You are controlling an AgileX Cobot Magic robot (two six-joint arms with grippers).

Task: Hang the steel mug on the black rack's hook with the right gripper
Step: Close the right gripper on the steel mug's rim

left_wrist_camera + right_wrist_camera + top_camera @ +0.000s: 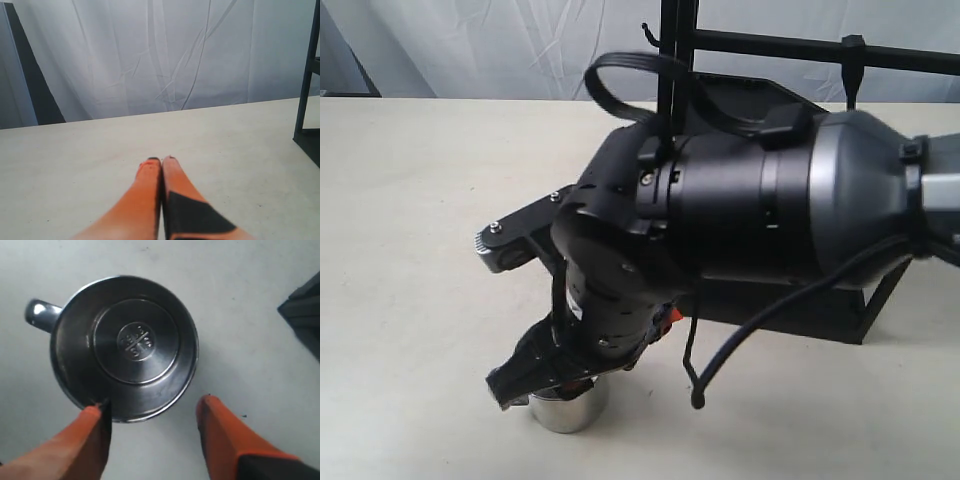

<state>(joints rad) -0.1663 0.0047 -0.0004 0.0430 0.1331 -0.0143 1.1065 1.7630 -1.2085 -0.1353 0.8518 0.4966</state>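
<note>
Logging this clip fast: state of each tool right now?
Left tool: shut, holding nothing.
Right tool: open above the steel mug, not gripping it.
</note>
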